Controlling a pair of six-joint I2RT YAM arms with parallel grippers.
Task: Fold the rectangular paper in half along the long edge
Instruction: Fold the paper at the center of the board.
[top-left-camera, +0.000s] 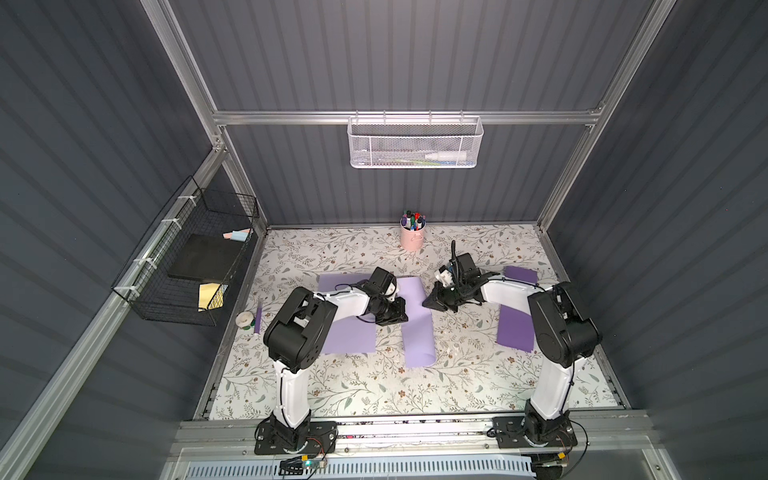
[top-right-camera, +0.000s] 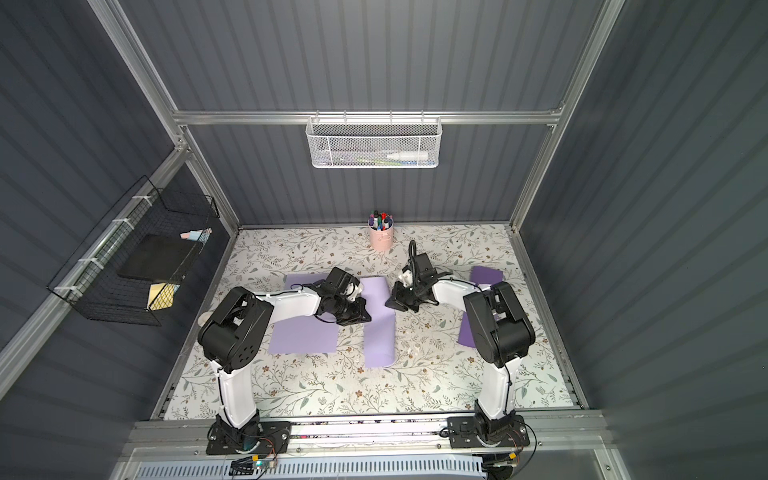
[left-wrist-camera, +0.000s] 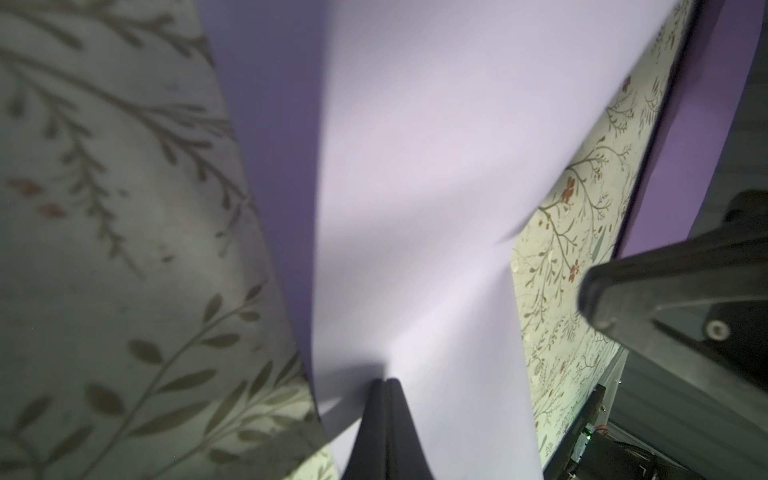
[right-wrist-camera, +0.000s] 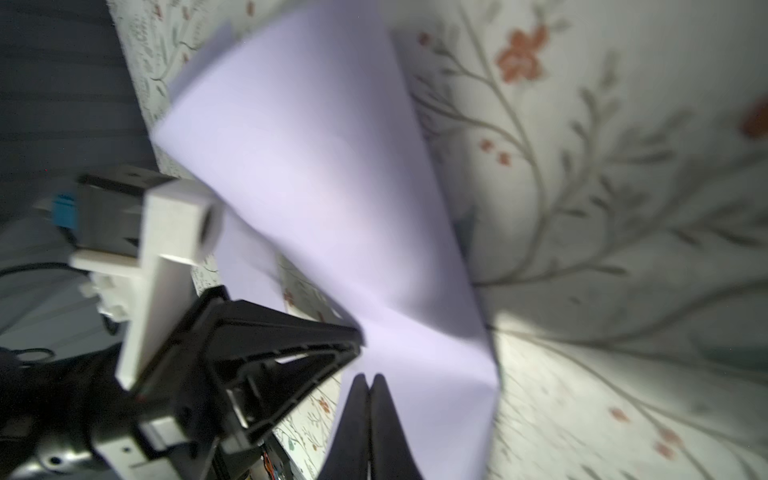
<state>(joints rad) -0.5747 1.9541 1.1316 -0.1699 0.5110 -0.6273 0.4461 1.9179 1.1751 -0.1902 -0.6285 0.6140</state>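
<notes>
Paper (top-left-camera: 417, 332) (light purple, curled over) lies on the table (top-left-camera: 353, 386) between the left gripper (left-wrist-camera: 386, 380) and right gripper (right-wrist-camera: 368, 376); both jaws are pressed together, tips at its sides.

the left arm (top-left-camera: 291, 386) and right arm (top-left-camera: 550, 386) share one build: glossy white link shells joined by bulky, rounded black joint housings. each sits on a flat black base plate (top-left-camera: 326, 434) dotted with bolts. thin black cables run along the white shells under small ties. the left gripper (left-wrist-camera: 384, 380) and right gripper (right-wrist-camera: 368, 376) both end in slim, tapering matte black fingers. a silver screw (left-wrist-camera: 717, 330) sits in the right gripper's black frame; a white bracket (right-wrist-camera: 174, 232) with a blue connector (right-wrist-camera: 64, 208) rides the left wrist.
</notes>
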